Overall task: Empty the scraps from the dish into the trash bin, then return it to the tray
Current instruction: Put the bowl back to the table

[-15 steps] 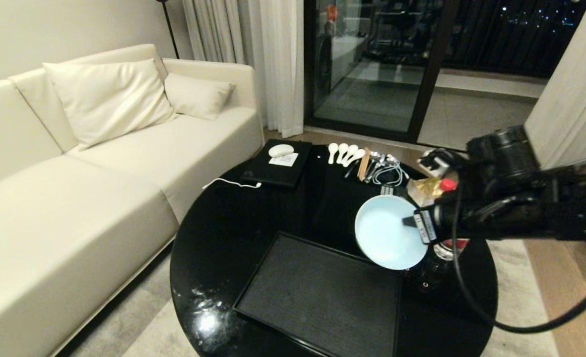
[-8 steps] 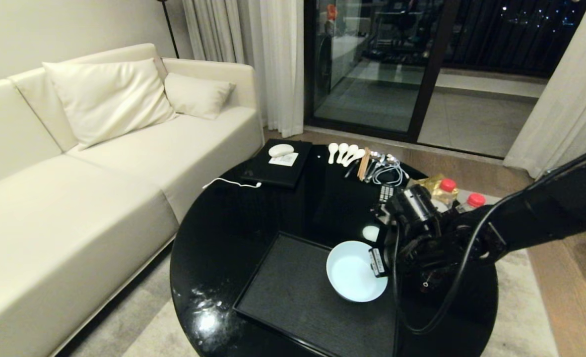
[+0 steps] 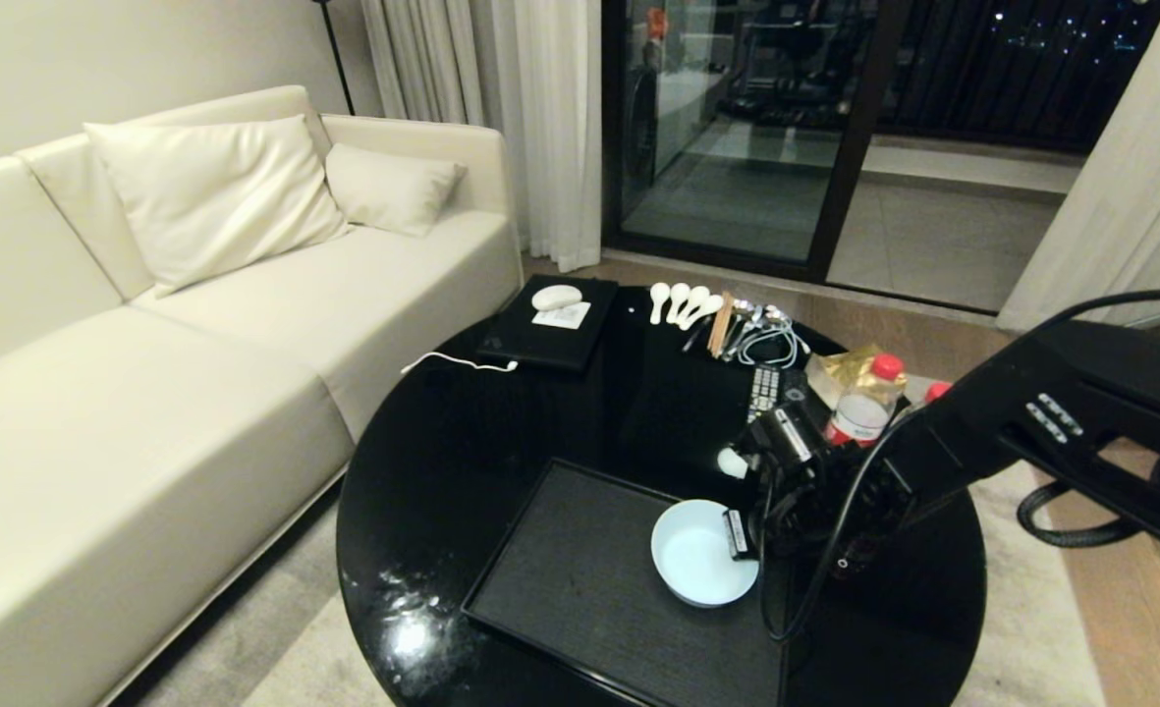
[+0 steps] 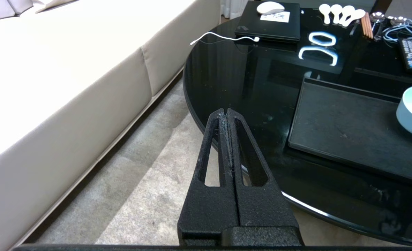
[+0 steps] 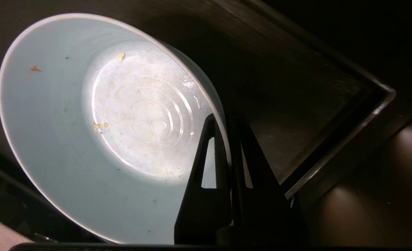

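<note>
My right gripper (image 3: 737, 533) is clenched on the rim of the dish (image 3: 701, 550), one finger inside the wall and one outside, as the right wrist view shows (image 5: 226, 146). The dish sits upright over the tray (image 3: 580, 579), toward its 3 o'clock edge; I cannot tell whether its base is touching the tray. Inside the dish (image 5: 87, 139) I see only a few tiny orange and yellow specks. The tray lies on the round black table (image 3: 462, 422) at its 6 o'clock side. At the table's 12 o'clock are a laptop (image 3: 548, 334) and white spoons (image 3: 680, 302); red-capped bottles (image 3: 864, 403) stand toward 2 o'clock. My left gripper (image 4: 228, 139) hangs pressed shut off the table's 9 o'clock edge, above the carpet (image 4: 139, 195).
</note>
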### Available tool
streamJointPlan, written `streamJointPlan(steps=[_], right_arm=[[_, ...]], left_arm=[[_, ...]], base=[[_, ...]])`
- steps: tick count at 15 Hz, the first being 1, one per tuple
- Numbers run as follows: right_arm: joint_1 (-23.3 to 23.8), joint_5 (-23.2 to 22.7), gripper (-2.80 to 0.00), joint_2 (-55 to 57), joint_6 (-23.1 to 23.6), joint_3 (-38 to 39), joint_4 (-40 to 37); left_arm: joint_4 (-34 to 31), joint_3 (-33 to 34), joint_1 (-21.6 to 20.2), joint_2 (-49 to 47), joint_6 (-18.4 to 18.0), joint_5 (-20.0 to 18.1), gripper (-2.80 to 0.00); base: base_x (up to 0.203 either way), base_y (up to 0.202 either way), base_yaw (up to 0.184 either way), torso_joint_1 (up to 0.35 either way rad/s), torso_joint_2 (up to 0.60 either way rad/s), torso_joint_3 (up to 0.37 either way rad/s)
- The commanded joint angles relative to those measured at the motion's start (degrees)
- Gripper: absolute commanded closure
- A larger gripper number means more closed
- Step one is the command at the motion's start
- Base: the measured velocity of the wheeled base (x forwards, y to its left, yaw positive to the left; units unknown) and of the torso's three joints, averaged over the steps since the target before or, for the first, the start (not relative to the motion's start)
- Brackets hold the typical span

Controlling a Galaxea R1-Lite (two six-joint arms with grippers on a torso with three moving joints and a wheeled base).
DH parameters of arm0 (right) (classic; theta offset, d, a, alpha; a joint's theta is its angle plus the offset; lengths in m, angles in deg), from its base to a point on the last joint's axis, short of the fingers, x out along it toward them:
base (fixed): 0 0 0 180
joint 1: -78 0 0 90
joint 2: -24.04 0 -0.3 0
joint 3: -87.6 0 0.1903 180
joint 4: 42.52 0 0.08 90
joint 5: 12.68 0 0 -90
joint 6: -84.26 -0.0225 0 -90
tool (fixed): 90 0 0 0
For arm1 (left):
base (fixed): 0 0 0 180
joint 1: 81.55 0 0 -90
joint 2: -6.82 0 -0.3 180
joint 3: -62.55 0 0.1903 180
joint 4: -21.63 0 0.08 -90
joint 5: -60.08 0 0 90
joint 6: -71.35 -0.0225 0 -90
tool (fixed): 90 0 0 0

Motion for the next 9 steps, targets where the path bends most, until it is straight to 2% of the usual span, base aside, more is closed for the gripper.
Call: streamJointPlan(steps=[1, 7, 8, 9], right_arm=[[1.0, 0.0, 0.00, 1.4, 0.1, -0.2, -0.2], [1.2, -0.1, 0.00, 1.7, 0.1, 0.6, -0.3], [1.2, -0.1, -2.80, 1.5, 0.0, 0.9, -0.5], [1.2, -0.1, -2.80, 1.5, 0.1, 1.2, -0.3]], left_arm=[[0.0, 0.0, 0.0, 0.0, 0.0, 0.0, 0.00], [0.0, 0.0, 0.0, 0.0, 0.0, 0.0, 0.00], [0.0, 0.0, 0.0, 0.0, 0.0, 0.0, 0.00], [0.0, 0.0, 0.0, 0.0, 0.0, 0.0, 0.00]], base=[[0.000, 0.000, 0.000, 0.000, 0.00, 0.000], [0.000, 0.000, 0.000, 0.000, 0.00, 0.000], [0.000, 0.000, 0.000, 0.000, 0.00, 0.000], [0.000, 0.000, 0.000, 0.000, 0.00, 0.000]])
